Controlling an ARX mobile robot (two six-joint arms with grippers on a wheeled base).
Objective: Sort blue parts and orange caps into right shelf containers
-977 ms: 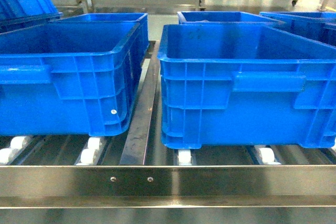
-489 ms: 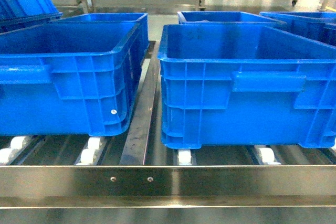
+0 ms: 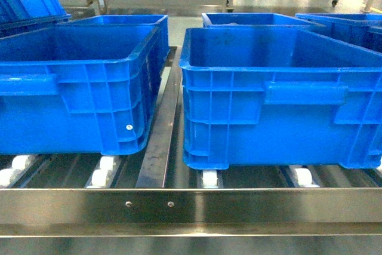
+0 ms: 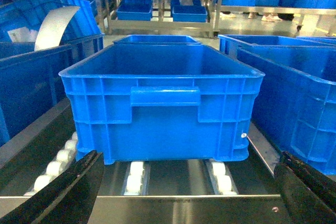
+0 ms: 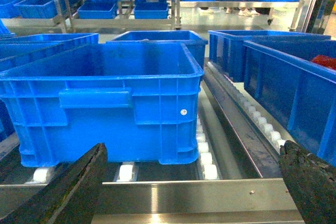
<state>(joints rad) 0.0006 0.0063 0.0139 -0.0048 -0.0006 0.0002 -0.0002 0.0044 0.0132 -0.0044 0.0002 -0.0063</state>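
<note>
Facing two blue bins (image 3: pixel 280 97) on shelf rollers (image 3: pixel 98 177), left fingers (image 4: pixel 68 192) wide, right fingers (image 5: pixel 73 187) wide

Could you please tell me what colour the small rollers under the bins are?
White rollers, set in the steel rack beneath the blue bin; clearest in the left wrist view.

Lighting was bright and even overhead; the steel rail (image 3: pixel 191 206) showed soft glare, and all views were slightly soft.

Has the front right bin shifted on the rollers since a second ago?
No. The front right bin still sits in the same spot against the steel divider rail in the head view.
</note>
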